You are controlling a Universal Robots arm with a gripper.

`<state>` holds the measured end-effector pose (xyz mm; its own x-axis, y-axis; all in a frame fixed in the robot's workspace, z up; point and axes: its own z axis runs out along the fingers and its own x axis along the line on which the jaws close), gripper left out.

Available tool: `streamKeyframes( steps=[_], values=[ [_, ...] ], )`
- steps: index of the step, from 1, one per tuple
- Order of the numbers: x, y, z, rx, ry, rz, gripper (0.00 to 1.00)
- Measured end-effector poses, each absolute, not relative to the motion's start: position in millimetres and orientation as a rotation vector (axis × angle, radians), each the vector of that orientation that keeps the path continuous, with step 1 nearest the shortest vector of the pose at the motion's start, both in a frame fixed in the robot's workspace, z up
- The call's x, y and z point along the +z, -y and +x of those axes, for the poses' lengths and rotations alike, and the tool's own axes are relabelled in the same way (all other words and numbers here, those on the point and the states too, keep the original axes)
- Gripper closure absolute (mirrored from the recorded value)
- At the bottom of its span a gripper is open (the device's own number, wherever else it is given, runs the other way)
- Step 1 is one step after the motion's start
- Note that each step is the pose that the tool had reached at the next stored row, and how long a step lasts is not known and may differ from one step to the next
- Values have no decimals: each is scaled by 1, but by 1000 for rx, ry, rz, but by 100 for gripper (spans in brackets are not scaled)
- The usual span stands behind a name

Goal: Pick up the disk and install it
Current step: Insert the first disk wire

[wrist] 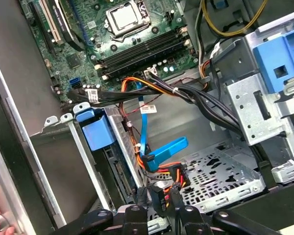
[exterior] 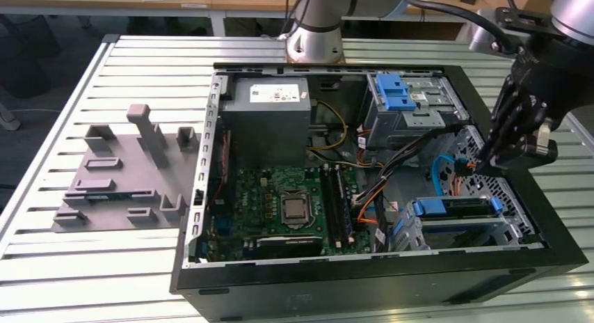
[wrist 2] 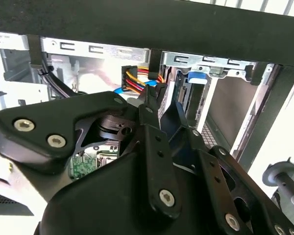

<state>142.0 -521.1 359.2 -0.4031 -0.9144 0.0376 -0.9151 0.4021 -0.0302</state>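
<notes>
We see the disk (exterior: 452, 209) already seated in its drive cage (exterior: 506, 232); our gripper (exterior: 501, 152) hovers above it, jaws partly open.

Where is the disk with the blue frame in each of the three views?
Exterior view: the disk sits in the drive cage, at the exterior view's right.
First wrist view: its blue end, beside the orange cables.
Second wrist view: its blue end, inside the cage.
Shared landmark: the green motherboard.
</notes>
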Motion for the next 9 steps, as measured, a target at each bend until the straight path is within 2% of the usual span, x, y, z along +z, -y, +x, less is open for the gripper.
streamKeyframes(
  steps=[9],
  values=[
    [355,513,144,122,2610,1676,69]
  ],
)
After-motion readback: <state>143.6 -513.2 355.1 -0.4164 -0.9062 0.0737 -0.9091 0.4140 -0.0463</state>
